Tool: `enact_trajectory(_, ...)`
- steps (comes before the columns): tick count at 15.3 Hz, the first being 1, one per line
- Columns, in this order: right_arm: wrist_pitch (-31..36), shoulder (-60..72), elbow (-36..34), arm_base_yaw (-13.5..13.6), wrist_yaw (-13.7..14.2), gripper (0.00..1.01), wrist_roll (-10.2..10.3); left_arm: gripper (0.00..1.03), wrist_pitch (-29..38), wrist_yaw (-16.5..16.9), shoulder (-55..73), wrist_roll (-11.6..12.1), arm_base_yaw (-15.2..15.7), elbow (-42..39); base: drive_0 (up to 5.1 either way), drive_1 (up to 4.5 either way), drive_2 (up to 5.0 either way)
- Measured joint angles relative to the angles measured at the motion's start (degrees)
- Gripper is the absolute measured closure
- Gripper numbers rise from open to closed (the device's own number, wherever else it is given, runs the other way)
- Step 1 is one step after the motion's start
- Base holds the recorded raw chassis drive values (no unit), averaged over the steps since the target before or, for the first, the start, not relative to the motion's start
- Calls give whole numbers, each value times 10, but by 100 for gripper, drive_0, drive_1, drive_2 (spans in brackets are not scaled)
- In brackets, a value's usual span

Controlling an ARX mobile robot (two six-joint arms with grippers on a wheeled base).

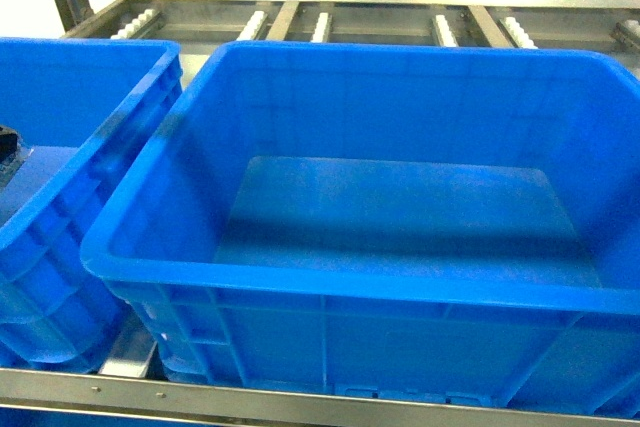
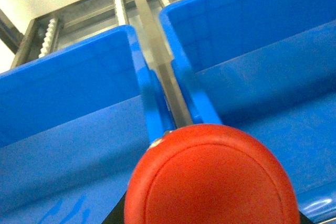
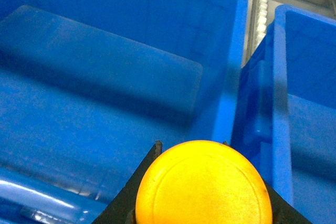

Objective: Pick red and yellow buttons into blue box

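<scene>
The red button's round cap (image 2: 210, 182) fills the bottom of the left wrist view, with my left gripper (image 2: 210, 203) shut on it; only a sliver of black finger (image 2: 118, 216) shows. It hangs above the gap beside the blue box's left wall (image 2: 181, 51). The yellow button (image 3: 205, 184) sits between black fingers (image 3: 131, 187) of my right gripper (image 3: 205, 203), which is shut on it over the blue box's floor (image 3: 105, 61), near its right wall. In the head view the blue box (image 1: 330, 272) stands in the middle with nothing in it, and neither button shows.
A second blue crate (image 1: 80, 147) stands close on the left, with a dark part (image 1: 6, 152) at the frame's edge inside it. Another crate (image 3: 310, 103) sits to the right of the box. Behind them run metal roller rails (image 1: 320, 22). A steel ledge (image 1: 300, 402) fronts the crates.
</scene>
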Motion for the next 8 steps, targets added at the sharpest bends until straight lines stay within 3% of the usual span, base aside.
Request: enact_trajectory(8,0,0,0,0,2,72,0,79,0,3,0,0,-1,0,-1,11,-12)
